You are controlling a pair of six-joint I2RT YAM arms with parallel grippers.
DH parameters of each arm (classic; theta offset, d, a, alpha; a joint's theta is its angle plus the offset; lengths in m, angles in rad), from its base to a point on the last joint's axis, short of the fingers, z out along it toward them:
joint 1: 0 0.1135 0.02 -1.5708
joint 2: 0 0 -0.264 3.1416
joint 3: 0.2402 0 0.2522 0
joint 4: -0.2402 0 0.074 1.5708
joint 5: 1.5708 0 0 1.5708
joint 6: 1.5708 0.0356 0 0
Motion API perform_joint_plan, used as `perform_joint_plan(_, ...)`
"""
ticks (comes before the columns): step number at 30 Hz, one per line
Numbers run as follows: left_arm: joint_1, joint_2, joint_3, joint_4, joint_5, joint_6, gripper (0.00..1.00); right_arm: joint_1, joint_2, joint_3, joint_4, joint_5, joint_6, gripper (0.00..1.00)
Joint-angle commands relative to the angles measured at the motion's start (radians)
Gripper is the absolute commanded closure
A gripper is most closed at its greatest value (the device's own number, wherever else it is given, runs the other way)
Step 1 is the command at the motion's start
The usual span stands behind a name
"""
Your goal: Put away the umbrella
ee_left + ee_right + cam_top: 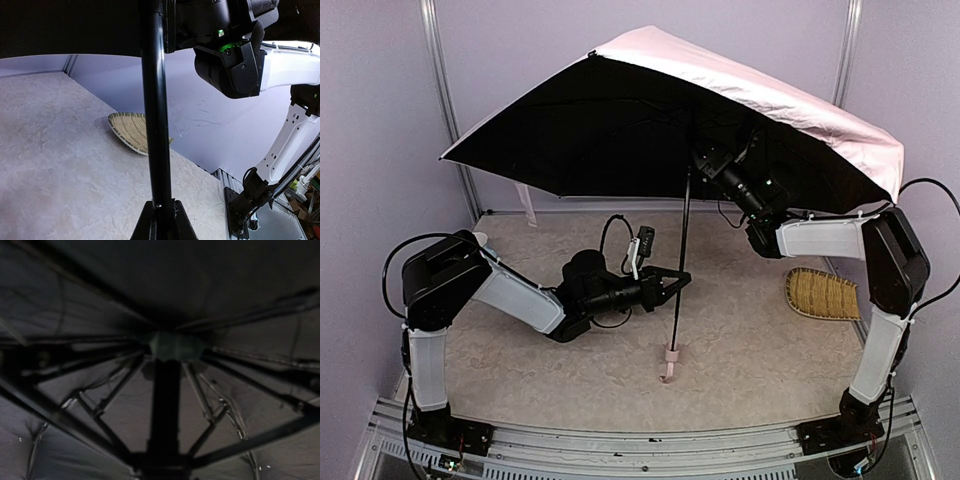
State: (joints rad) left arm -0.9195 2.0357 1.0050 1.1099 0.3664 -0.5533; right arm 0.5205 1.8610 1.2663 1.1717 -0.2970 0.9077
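Note:
The umbrella [750, 85] stands open, pale pink outside and black inside, tilted down to the right. Its thin black shaft [682, 250] runs down to a small pink handle [669, 362] just above the table. My left gripper [677, 281] is shut on the shaft [156, 125] low down, a finger [145, 224] pressed to each side. My right gripper [704, 160] reaches up under the canopy beside the top of the shaft. The right wrist view is dark: shaft [165, 410], hub [175, 346] and ribs show, but its own fingers are not discernible.
A woven straw mat [822, 293] lies on the table at the right, near the right arm's base; it also shows behind the shaft as a straw mat [131, 131]. Metal frame posts [445, 100] and walls stand close around the canopy. The right arm [280, 65] hangs overhead.

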Motion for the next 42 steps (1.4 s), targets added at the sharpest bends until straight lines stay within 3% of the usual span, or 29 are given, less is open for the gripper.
perform_joint_plan(1,-0.002,0.0,0.026,0.072,0.02,0.055,1.0,-0.014,-0.023,0.025,0.015,-0.009,-0.016,0.74)
perform_joint_plan(3,-0.002,0.0,0.027,0.071,0.022,0.055,1.0,-0.014,-0.021,0.025,0.017,-0.011,-0.015,0.8)
perform_joint_plan(6,-0.002,0.0,0.027,0.073,0.023,0.054,1.0,-0.014,-0.018,0.019,0.028,-0.007,-0.014,1.0)
perform_joint_plan(15,-0.002,0.0,0.03,0.07,0.025,0.057,1.0,-0.022,-0.028,0.006,0.028,0.0,-0.031,1.0)
perform_joint_plan(17,-0.002,0.0,0.03,0.07,0.025,0.057,1.0,-0.023,-0.031,0.002,0.038,0.011,-0.03,0.83)
perform_joint_plan(19,-0.002,0.0,0.03,0.07,0.024,0.057,1.0,-0.026,-0.03,0.003,0.054,0.011,-0.025,0.77)
perform_joint_plan(26,-0.002,0.001,0.034,0.065,0.026,0.061,1.0,-0.028,-0.015,0.034,0.039,-0.006,-0.031,0.65)
perform_joint_plan(31,-0.002,0.001,0.036,0.064,0.028,0.061,1.0,-0.028,-0.011,0.033,0.043,-0.01,-0.03,0.64)
perform_joint_plan(33,-0.002,0.002,0.037,0.063,0.028,0.061,1.0,-0.028,-0.01,0.035,0.041,-0.01,-0.028,0.68)
perform_joint_plan(40,-0.001,0.003,0.037,0.063,0.028,0.058,1.0,-0.031,0.003,0.045,0.024,-0.019,-0.01,0.97)
perform_joint_plan(42,-0.001,0.003,0.037,0.063,0.026,0.058,1.0,-0.033,0.009,0.048,0.024,-0.029,0.001,1.0)
